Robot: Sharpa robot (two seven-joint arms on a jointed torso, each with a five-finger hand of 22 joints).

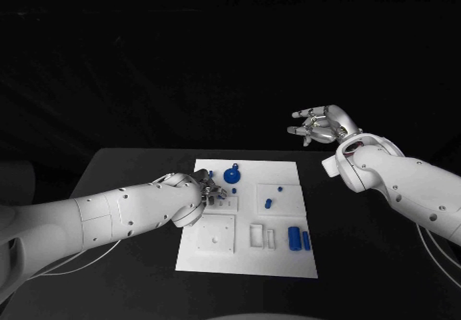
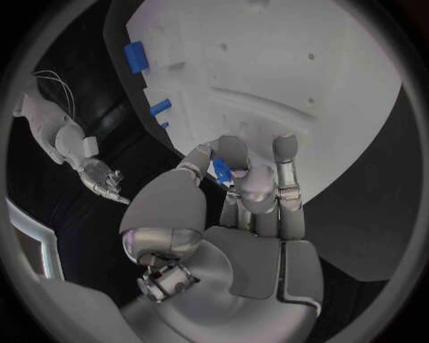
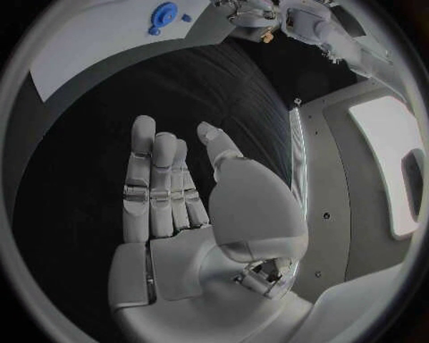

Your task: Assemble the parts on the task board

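The white task board [image 1: 248,257] lies in the middle of the black table. My left hand [image 1: 213,190] hovers over the board's left side and pinches a small blue part [image 2: 222,169] between thumb and fingers [image 2: 284,171]. On the board stand a round blue part [image 1: 232,175], two small blue pieces [image 1: 268,203] and several blue blocks [image 1: 294,239] near the right edge. My right hand [image 1: 322,125] is raised off the board, beyond the table's far right corner. In the right wrist view this hand [image 3: 179,193] holds nothing and its fingers are partly curled and close together.
A square recessed plate [image 1: 216,235] and a white slot piece [image 1: 256,235] sit in the board's near half. Bare black table [image 1: 125,167] surrounds the board on both sides. The right wrist view catches the board's corner [image 3: 89,43] with the round blue part [image 3: 164,13].
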